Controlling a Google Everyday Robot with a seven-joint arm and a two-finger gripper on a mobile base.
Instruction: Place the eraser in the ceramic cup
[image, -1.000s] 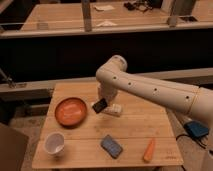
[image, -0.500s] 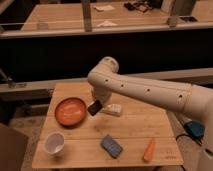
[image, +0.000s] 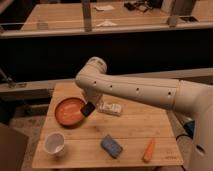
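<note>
My gripper (image: 88, 108) hangs from the white arm over the right edge of the orange plate (image: 67, 111). It is shut on the eraser (image: 87, 110), a small black block held above the table. The ceramic cup (image: 54, 143) is white and stands upright near the table's front left corner, below and left of the gripper, well apart from it.
A blue-grey block (image: 112, 145) lies at the front middle of the wooden table (image: 135, 127). An orange carrot-like piece (image: 148, 150) lies at the front right. A white printed tube (image: 110, 108) lies just right of the gripper. A light wooden table stands behind.
The arm has swung left and forward, carrying the eraser from beside the white tube to over the plate's right edge, closer to the cup.
</note>
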